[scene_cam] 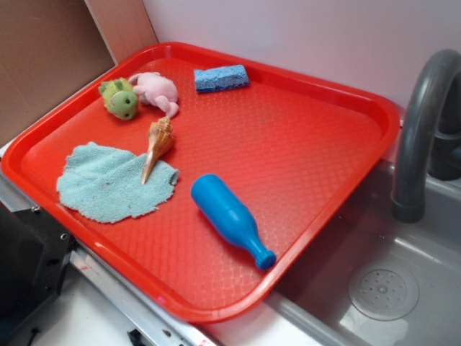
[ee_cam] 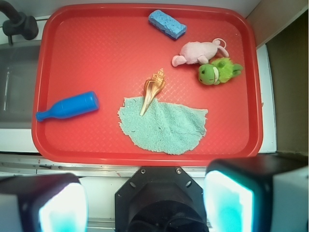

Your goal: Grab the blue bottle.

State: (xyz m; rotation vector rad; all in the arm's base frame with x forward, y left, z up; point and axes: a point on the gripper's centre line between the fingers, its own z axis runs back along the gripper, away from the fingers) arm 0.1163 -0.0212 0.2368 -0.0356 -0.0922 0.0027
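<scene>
The blue bottle (scene_cam: 230, 218) lies on its side near the front right edge of the red tray (scene_cam: 310, 108), cap toward the sink. In the wrist view the blue bottle (ee_cam: 68, 106) lies at the left of the tray (ee_cam: 96, 43), cap pointing left. My gripper (ee_cam: 145, 205) is high above the tray's near edge, well back from the bottle. Its two fingers (ee_cam: 227, 203) stand wide apart with nothing between them. The gripper does not show in the exterior view.
On the tray lie a light-teal cloth (ee_cam: 164, 125), a tan seashell (ee_cam: 153, 87), a blue sponge (ee_cam: 167, 23), a pink plush (ee_cam: 200, 51) and a green plush (ee_cam: 217, 71). A grey sink (scene_cam: 389, 288) with a dark faucet (scene_cam: 418, 122) adjoins the tray.
</scene>
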